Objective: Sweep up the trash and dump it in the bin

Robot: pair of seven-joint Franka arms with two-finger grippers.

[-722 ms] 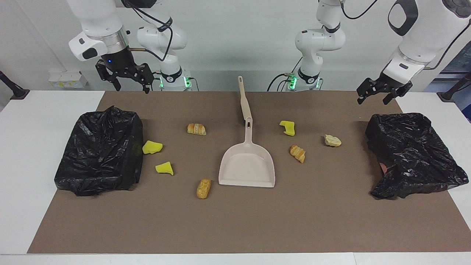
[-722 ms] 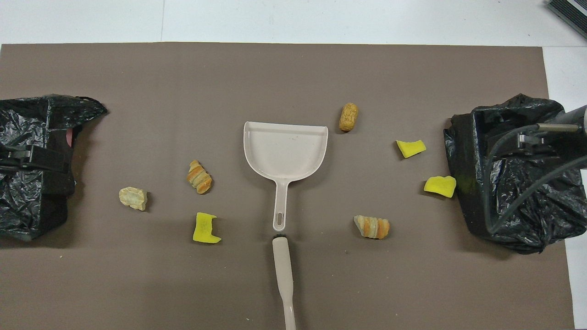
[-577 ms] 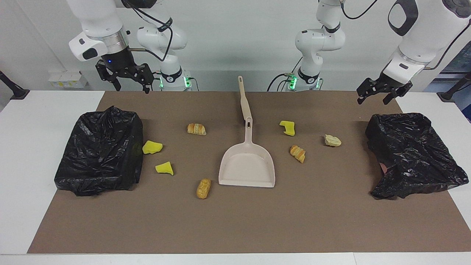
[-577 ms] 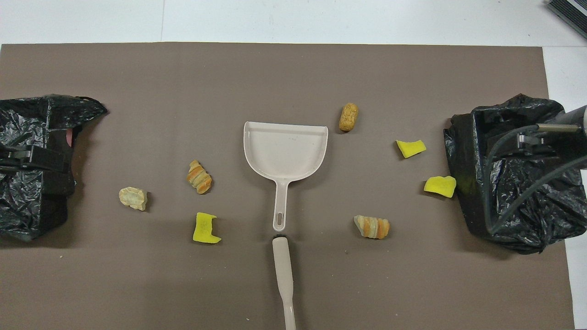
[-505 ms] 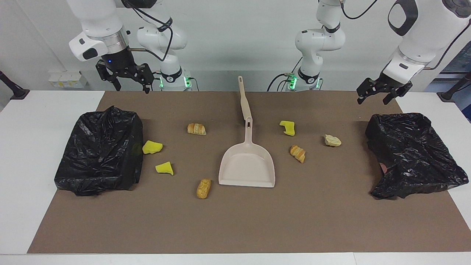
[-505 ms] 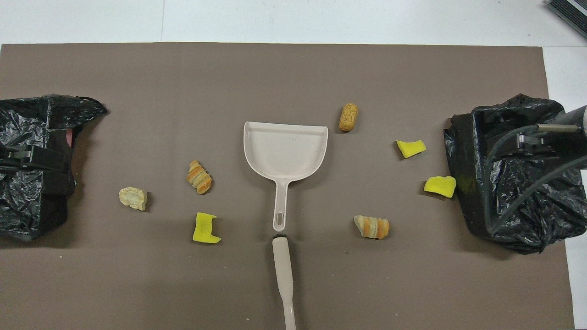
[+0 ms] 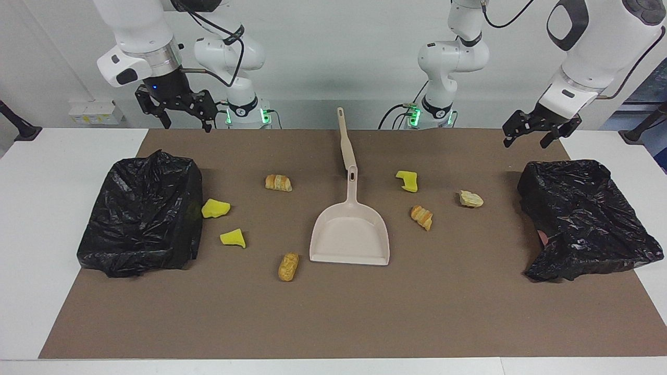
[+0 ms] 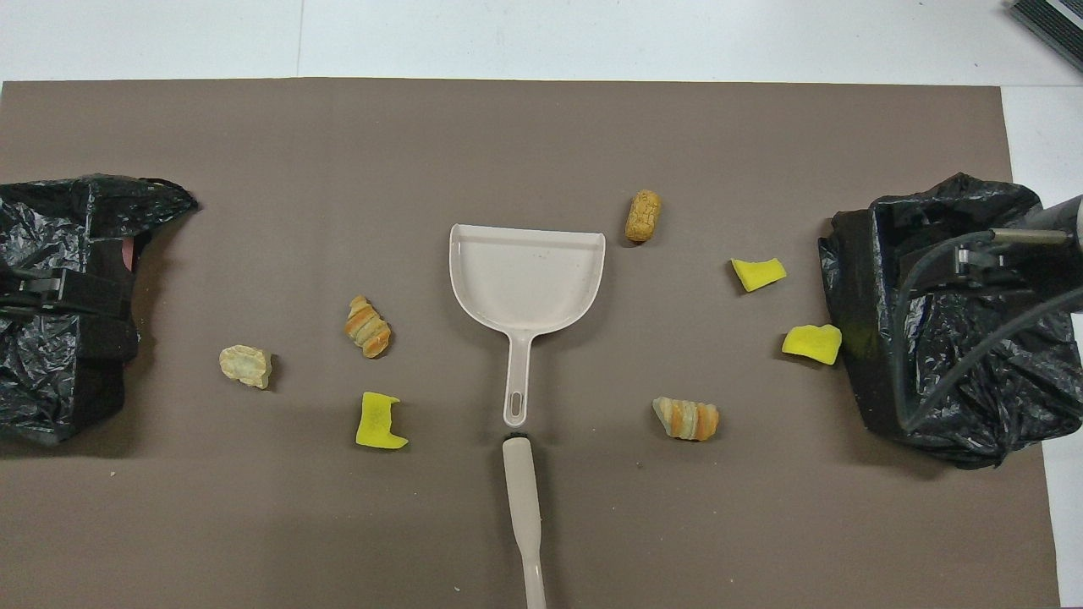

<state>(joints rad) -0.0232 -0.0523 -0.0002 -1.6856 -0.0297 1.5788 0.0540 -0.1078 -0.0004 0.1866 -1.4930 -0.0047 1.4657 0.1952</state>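
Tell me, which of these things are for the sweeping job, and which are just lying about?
For the job:
- dustpan
- brush
- three yellow sponge pieces
- four bread-like lumps
- two bag-lined bins
- left pincer and right pincer, both open, holding nothing

Just lying about:
- brown mat

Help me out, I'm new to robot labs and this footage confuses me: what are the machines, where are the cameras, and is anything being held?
Two robot arms stand at a table. One picture looks across at them; the other looks down from above their end. The left gripper and right gripper hang open and empty over the brown mat. On it lie a dustpan, a brush, seven scraps such as a yellow sponge piece and a bread lump, and a black-bagged bin at each end.
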